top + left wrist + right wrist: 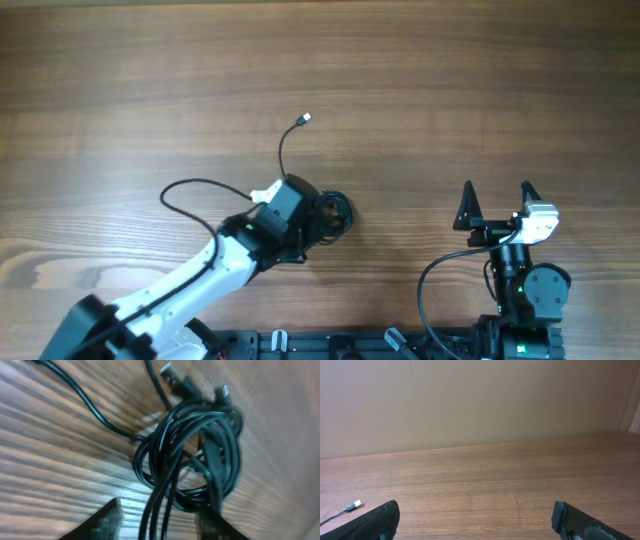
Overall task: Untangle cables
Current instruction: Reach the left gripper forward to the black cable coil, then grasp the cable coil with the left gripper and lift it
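Observation:
The cables (pixel 337 215) lie in a small black knot at the table's middle, and one strand arcs up to a silver-tipped plug (pixel 305 119). My left arm's own cable loops out to the left (pixel 190 188). My left gripper (pixel 318 222) sits right at the knot's left side. In the left wrist view the coiled cables (pixel 195 455) fill the middle of the frame, with two plug ends (pixel 172 375) at the top. Strands run down between my left gripper's (pixel 160 522) fingers, which stand apart, and a gap shows beside the left finger (pixel 107 520). My right gripper (pixel 497 200) stands wide open and empty, far to the right.
Brown wooden table (pixel 450 90) all round. The right arm's own thicker black cable (pixel 428 285) curves beside its base. In the right wrist view the silver-tipped plug (pixel 354 506) shows at the far left, and a plain wall stands behind the table.

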`<state>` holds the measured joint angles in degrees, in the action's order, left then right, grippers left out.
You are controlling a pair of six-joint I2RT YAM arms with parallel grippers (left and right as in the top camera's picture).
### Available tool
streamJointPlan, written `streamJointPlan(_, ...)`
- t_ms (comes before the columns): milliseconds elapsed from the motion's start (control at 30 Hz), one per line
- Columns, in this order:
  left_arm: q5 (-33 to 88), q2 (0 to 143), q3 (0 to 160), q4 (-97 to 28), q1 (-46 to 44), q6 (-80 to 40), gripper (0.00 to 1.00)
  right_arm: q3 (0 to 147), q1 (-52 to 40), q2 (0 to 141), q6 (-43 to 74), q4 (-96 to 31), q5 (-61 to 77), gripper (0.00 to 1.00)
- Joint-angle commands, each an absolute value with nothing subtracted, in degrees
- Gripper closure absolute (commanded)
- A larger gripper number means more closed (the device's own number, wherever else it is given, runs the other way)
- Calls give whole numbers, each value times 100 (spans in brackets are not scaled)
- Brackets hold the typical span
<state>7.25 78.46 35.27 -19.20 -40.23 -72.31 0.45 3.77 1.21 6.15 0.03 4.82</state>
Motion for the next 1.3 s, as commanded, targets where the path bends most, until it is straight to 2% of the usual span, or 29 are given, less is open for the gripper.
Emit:
streamJointPlan(0, 532, 7994, 3603, -1855, -4058, -7358, 84, 30, 333, 102, 556, 14, 386, 0)
streamJointPlan(67, 454, 7885, 3669, -1839, -3948, -7011, 95, 30, 333, 102, 556, 14, 386, 0)
streamJointPlan(100, 421, 7813, 3730, -1839, -3887, -6661, 96, 30, 333, 102, 556, 14, 386, 0)
streamJointPlan(167, 351, 7636, 3889, -1844, -3754, -5579, 96, 30, 333, 102, 556, 14, 386, 0)
streamJointPlan(233, 353, 7402, 4084, -1940, -3675, -4003, 93, 30, 333, 102, 556, 14, 386, 0)
streamJointPlan(333, 353, 7078, 4268, -2268, -3686, -2449, 96, 30, 333, 102, 556, 12, 386, 0)
streamJointPlan(600, 357, 6635, 4272, -2821, -3688, -1472, 96, 30, 333, 102, 554, 12, 386, 0)
streamJointPlan(733, 351, 6630, 4272, -3083, -3682, -266, 96, 30, 333, 102, 556, 14, 386, 0)
streamJointPlan(833, 333, 6632, 4272, -3085, -3684, -40, 94, 30, 333, 102, 554, 14, 386, 1)
streamJointPlan(867, 333, 6635, 4272, -3070, -3684, -43, 76, 30, 333, 102, 556, 14, 386, 0)
streamJointPlan(900, 333, 6637, 4272, -3068, -3684, -43, 19, 30, 333, 102, 554, 14, 386, 0)
streamJointPlan(933, 333, 6637, 4272, -3070, -3684, -43, 0, 30, 333, 102, 556, 14, 386, 0)
streamJointPlan(1067, 274, 6637, 4272, -3055, -3682, -336, 0, 30, 333, 102, 556, 12, 386, 0)
streamJointPlan(1167, -89, 6639, 4272, -2985, -3682, -1466, 0, 30, 333, 102, 556, 12, 386, 0)
streamJointPlan(1267, -117, 6659, 4272, -2705, -3684, -3124, 0, 30, 333, 102, 554, 14, 386, 0)
